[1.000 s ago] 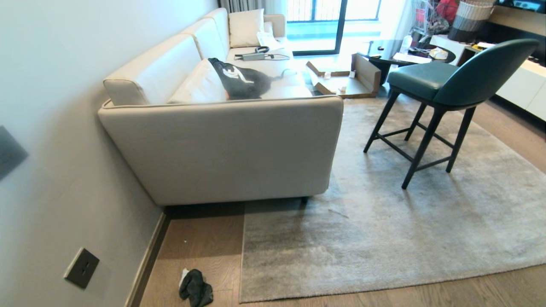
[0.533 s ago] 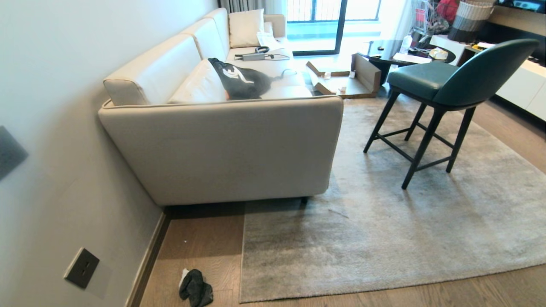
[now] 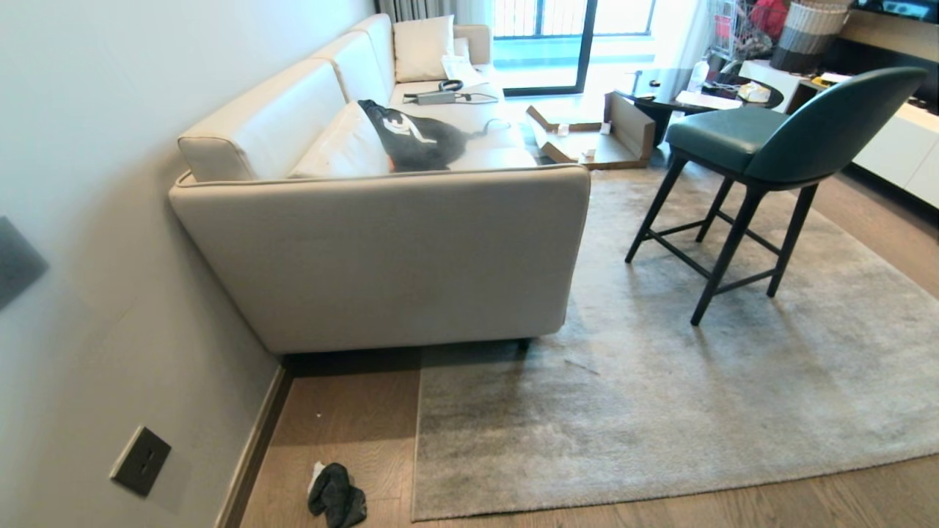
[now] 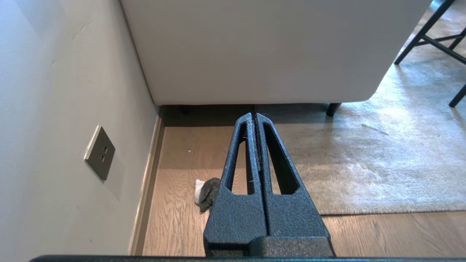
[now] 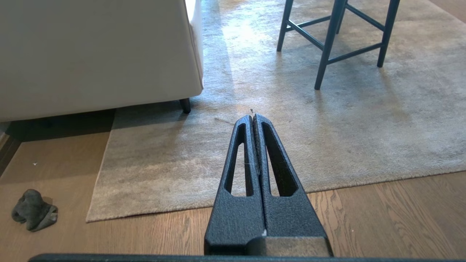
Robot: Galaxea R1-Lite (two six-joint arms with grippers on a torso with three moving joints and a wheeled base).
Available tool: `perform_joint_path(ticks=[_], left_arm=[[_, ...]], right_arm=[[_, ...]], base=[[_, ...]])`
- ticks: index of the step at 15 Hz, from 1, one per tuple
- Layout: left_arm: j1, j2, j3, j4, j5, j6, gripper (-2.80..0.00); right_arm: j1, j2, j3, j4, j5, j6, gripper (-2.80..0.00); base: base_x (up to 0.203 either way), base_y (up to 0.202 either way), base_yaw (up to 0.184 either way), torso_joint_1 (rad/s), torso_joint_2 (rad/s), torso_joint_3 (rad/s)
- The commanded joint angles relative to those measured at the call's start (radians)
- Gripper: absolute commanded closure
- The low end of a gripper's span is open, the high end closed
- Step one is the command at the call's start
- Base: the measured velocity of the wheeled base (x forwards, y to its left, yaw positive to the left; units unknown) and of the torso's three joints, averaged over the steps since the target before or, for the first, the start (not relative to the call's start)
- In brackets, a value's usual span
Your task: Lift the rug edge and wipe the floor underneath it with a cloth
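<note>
Cream sofa [image 3: 381,249] stands against grey wall [image 3: 95,220]; black bag [image 3: 418,139] lies on its seat. Green chair [image 3: 770,147] stands beside it. Wall socket [image 3: 140,460] sits low.

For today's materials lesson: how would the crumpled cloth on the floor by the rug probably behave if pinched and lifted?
The cloth lies in a soft, folded heap, so it would probably droop limply rather than hold shape. It looks small and thin, so likely light. Resting loose on the floor, apart from the rug edge, it should slide easily when pushed.
</note>
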Motion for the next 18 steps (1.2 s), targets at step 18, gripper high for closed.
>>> perform_joint_path(ticks=[18], left_arm=[[0.0, 0.0, 0.0, -0.001, 0.0, -0.001, 0.0]], right_arm=[[0.0, 0.001, 0.001, 0.0, 0.0, 0.004, 0.0]], base=[[0.0, 0.0, 0.0, 0.051, -0.39, -0.347]])
